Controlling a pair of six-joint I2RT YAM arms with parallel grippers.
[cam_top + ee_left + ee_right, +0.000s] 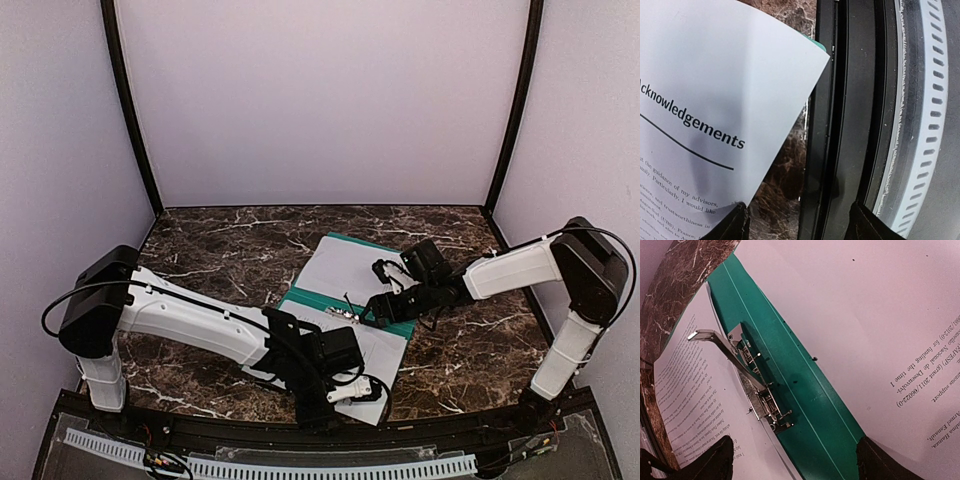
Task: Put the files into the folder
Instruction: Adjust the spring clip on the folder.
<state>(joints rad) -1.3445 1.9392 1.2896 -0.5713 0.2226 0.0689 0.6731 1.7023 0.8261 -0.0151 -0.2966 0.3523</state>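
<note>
Right claw (pixel 378 310) hangs with jaws spread and empty over the metal clip (pixel 757 385) on the spine of the open folder (pixel 790 390). One file (pixel 350 268) lies at the clip's 12 o'clock, the other sheet (pixel 385 350) at 6 o'clock. Left claw (pixel 800 222), jaws also apart, sits at that sheet's near corner on the marble table (pixel 220 250).

Open teal folder (pixel 790 375), metal clip (pixel 760 395) with lever raised, printed sheets (pixel 880 330) on both sides, marble table (pixel 675 285) upper left
</note>
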